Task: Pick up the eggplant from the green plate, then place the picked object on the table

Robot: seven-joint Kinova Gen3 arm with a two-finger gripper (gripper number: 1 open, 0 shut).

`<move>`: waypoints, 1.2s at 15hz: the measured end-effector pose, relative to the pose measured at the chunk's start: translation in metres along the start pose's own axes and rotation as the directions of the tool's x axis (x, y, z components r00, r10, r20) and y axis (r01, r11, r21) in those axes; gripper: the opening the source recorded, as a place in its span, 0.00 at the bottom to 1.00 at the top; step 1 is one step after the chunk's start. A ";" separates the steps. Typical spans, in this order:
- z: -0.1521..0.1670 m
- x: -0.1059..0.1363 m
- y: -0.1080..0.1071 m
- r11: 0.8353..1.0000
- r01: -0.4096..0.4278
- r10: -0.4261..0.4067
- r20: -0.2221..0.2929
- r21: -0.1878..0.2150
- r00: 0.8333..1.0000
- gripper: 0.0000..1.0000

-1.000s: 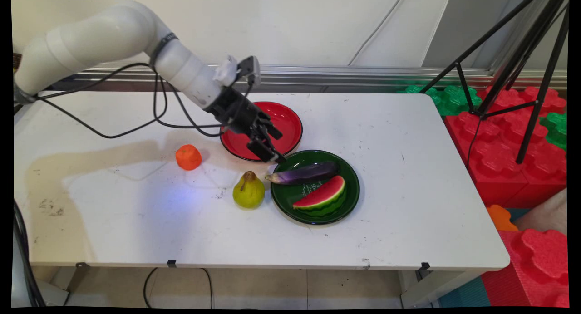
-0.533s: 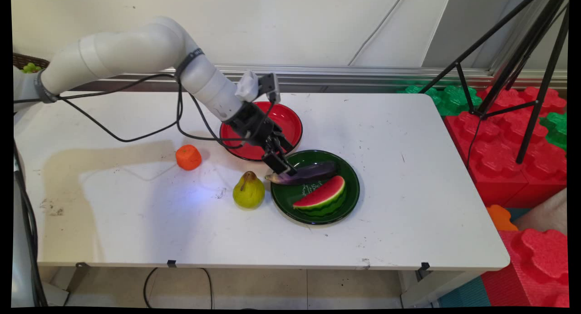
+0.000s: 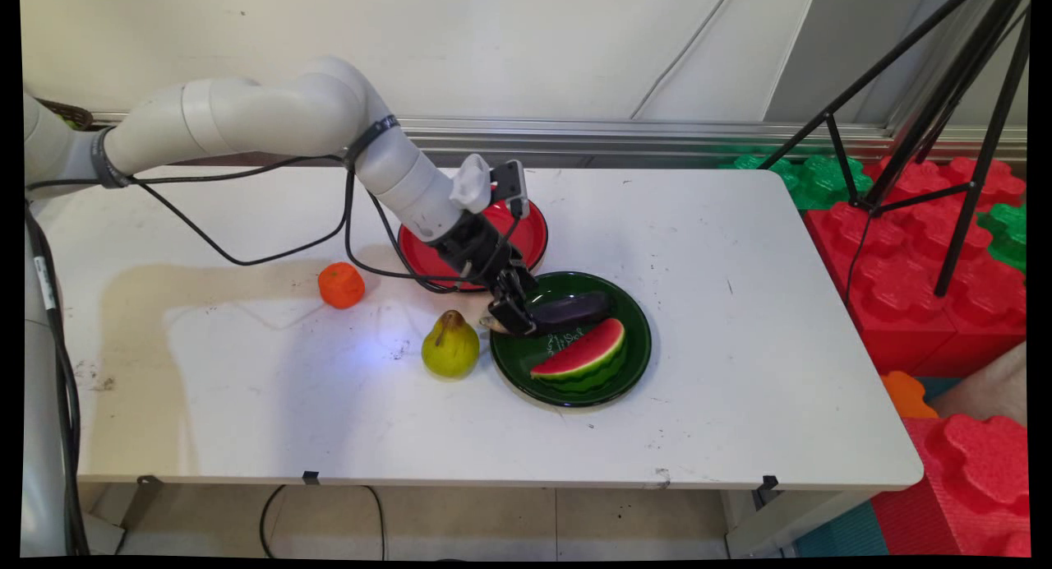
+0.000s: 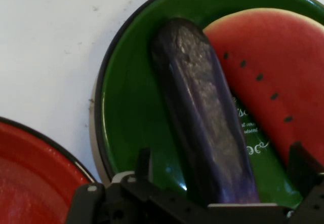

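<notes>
I see pincer (image 3: pixel 511 316) spread, fingers either side of eggplant (image 4: pixel 205 112) near its stem end, not yet pinching. Eggplant's long axis runs straight ahead from pincer, across green plate (image 4: pixel 126 107); melon slice (image 4: pixel 268 72) just beside, to right.

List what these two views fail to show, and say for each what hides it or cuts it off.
- Eggplant: its near end is hidden behind the gripper in the hand view; in the main view its tip shows just left of the fingers.
- Fingers: main view too small to show the gap; hand view shows them apart, either side of the eggplant, but not whether they touch it.
- Red plate: mostly behind the arm in the main view, cut by the hand view's edge.
- Watermelon: cut by the hand view's right edge.
</notes>
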 end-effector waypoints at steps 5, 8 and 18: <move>0.009 0.001 0.005 1.000 -0.024 0.023 0.013 0.012 1.000 1.00; 0.012 0.003 0.007 0.999 -0.040 0.040 0.015 0.019 0.999 0.00; 0.010 0.006 0.009 0.997 -0.069 0.069 0.009 0.038 0.998 0.00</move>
